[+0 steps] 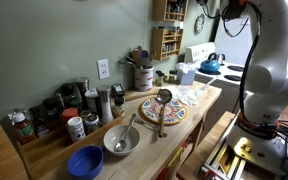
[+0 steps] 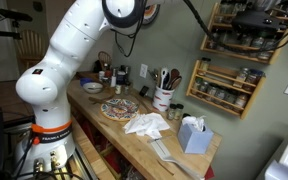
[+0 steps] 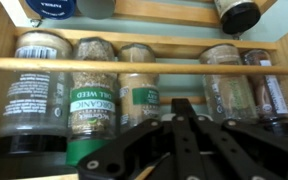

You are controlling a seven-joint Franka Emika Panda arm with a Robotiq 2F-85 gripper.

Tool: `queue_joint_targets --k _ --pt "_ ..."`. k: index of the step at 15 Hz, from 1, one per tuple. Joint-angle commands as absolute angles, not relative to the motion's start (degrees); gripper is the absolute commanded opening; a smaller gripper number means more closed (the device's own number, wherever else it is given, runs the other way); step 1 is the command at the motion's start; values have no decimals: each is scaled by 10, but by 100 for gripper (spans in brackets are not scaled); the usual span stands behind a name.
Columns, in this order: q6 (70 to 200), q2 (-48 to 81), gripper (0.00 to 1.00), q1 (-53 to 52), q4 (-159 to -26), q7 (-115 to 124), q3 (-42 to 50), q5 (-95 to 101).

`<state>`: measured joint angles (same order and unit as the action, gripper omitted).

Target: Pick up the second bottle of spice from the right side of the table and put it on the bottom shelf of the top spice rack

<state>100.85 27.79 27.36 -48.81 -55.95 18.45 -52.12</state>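
My gripper (image 3: 184, 108) is raised to the wall racks, its black fingers closed together, and I see nothing between them. In the wrist view it faces a wooden rack shelf (image 3: 134, 64) with a row of spice jars (image 3: 92, 95) behind a rail. In an exterior view the gripper (image 2: 256, 20) is at the top spice rack (image 2: 279, 45), above a lower rack (image 2: 224, 88). Both racks also show in an exterior view: the top rack (image 1: 169, 10) and the lower one (image 1: 166, 42). A group of spice bottles (image 1: 74, 108) stands on the long wooden table (image 1: 199, 105). The bottom shelf of the top rack is the one nearest the lower rack.
On the table are a grey bowl with a spoon (image 1: 121, 140), a blue bowl (image 1: 85, 161), a patterned plate with a ladle (image 1: 162, 110), a utensil crock (image 1: 142, 75), a white cloth (image 2: 146, 124) and a tissue box (image 2: 194, 135). A blue kettle (image 1: 210, 65) sits on the stove.
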Motion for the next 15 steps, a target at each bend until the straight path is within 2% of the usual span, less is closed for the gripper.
queue_joint_targets --k 1,9,10,11,12,15 --pt "955 262 0 298 -501 -592 174 -548" --pt "734 216 0 323 -471 -640 194 -497" --pt "709 203 26 315 -466 -648 203 -464" --pt "703 190 27 304 -463 -647 211 -429" --pt "702 175 32 293 -464 -646 216 -394" --pt "722 127 56 251 -487 -636 225 -276"
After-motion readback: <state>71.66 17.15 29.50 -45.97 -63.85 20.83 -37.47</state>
